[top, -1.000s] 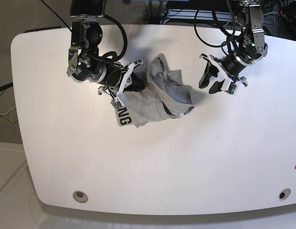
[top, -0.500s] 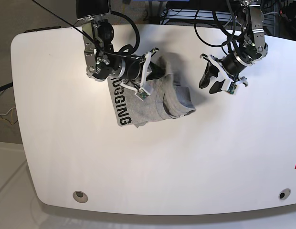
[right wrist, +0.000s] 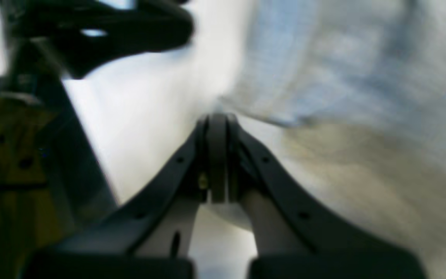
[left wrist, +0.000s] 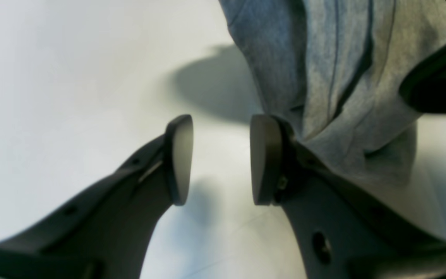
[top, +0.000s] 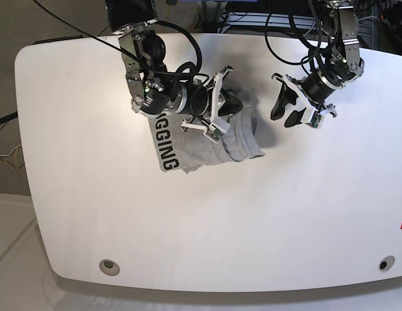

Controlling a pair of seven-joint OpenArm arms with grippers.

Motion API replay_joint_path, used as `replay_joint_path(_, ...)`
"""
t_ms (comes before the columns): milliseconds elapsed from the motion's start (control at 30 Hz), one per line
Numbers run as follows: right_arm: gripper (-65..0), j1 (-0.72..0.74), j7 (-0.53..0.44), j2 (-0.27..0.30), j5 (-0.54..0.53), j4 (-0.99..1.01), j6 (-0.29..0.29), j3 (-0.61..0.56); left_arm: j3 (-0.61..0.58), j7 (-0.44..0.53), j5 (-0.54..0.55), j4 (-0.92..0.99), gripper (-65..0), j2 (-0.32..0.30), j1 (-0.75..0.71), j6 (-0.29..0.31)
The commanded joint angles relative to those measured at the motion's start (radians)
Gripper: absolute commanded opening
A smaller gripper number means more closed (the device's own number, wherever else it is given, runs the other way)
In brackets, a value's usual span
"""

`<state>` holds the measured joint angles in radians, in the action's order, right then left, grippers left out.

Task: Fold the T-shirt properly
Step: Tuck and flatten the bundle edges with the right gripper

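The heather-grey T-shirt (top: 207, 142) lies bunched on the white table (top: 253, 214), with black letters "GGING" (top: 165, 146) showing on its left edge. My right gripper (top: 231, 103) is over the shirt's upper right part. In the right wrist view its fingers (right wrist: 217, 155) are pressed together at the edge of the blurred grey cloth (right wrist: 343, 97), apparently pinching it. My left gripper (top: 283, 115) is open and empty, just right of the shirt. In the left wrist view it (left wrist: 221, 159) hangs over bare table, with the shirt (left wrist: 323, 77) beside its right finger.
Cables and arm bases (top: 318, 26) stand along the table's far edge. Two round holes (top: 109, 265) (top: 382, 264) sit near the front edge. The right arm's dark gripper tip (left wrist: 439, 77) shows at the right of the left wrist view.
My right gripper has moved right across the shirt, pulling cloth with it. More lettering shows and the shirt's right side is more bunched. The left arm has not moved.
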<state>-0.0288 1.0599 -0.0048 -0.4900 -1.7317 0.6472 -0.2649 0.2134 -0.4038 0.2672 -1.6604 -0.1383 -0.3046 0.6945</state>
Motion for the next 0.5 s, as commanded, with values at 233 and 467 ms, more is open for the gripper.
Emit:
replay_joint_path(233, -65.0, 0.031, -0.017, 0.012, -0.022, -0.087, 0.009, 0.005, 0.004, 0.023, 0.024, -0.028, -42.2, -0.01, 0.003, 0.004)
replay_joint_path(467, -65.0, 0.063, -0.019, 0.016, -0.017, -0.121, 0.006, 0.083, 0.001, -0.016, 0.024, -0.136, -42.6, 0.002, -0.001, 0.004)
